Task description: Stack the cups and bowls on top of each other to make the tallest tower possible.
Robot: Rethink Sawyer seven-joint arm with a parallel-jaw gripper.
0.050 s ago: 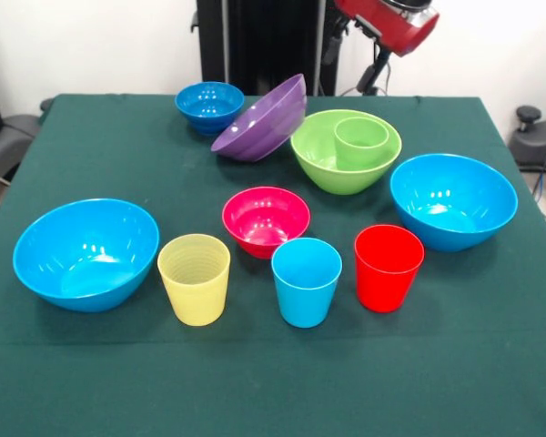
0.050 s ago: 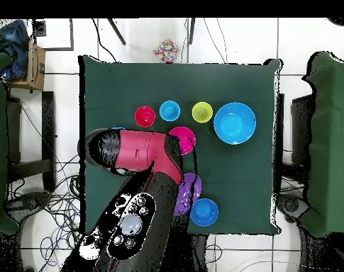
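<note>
near table edge (image 1: 273,382) open — cups (image 1: 306,280) | bowls (image 1: 266,220) crowd middle

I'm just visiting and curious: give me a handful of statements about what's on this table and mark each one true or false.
1. The green cup sits inside the lime-green bowl. True.
2. The purple bowl lies flat on the table. False: it is tilted, leaning by the small dark blue bowl.
3. The red cup is stacked in the light blue cup. False: they stand apart, side by side.
4. The pale yellow cup stands upright. True.
5. The small pink-red bowl holds a cup. False: it is empty.
</note>
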